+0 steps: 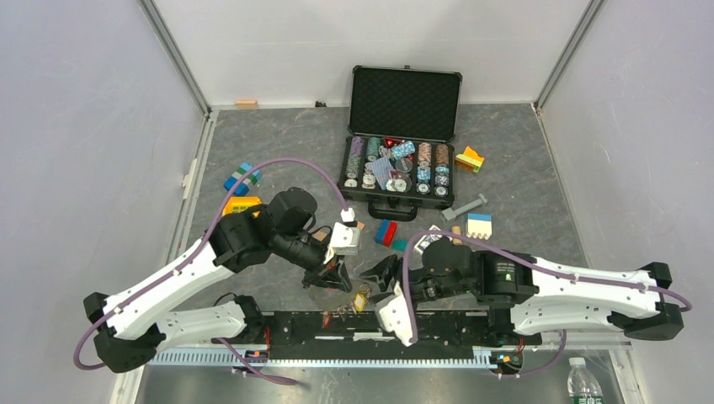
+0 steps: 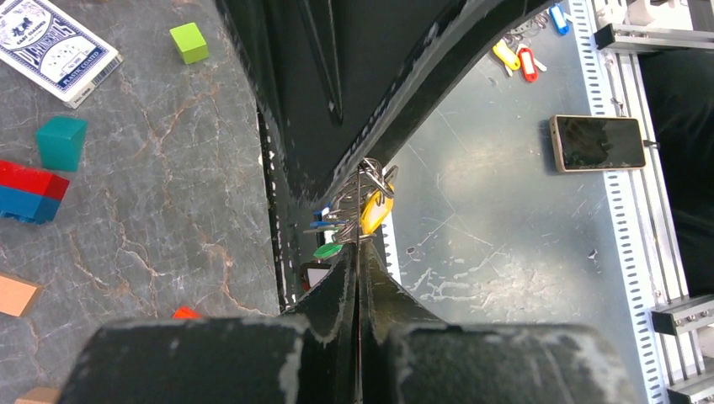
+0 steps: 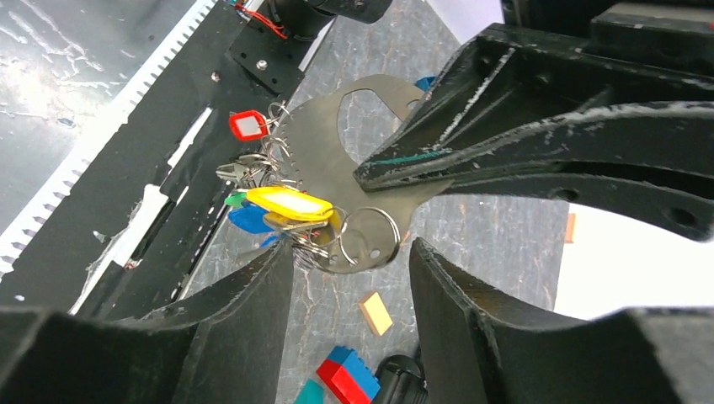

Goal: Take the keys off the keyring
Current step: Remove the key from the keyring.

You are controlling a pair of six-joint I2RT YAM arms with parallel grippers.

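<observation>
Grey marbled counter [image 1: 278, 143]. Lower centre, left claw [image 2: 358, 251] clamps a metal plate [image 3: 320, 160] apparently carrying the keyring [image 3: 370, 236] and keys [image 3: 286, 206]; right claw [image 3: 352, 252] stands open around them.

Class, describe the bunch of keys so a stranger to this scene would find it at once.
Find the black rail along the table's near edge. Just beyond its middle, the left fingers pinch a flat metal plate, and the keys cluster at its edge. Unlike the chunky blocks around, they are thin silver metal with a long yellow tag.
</observation>
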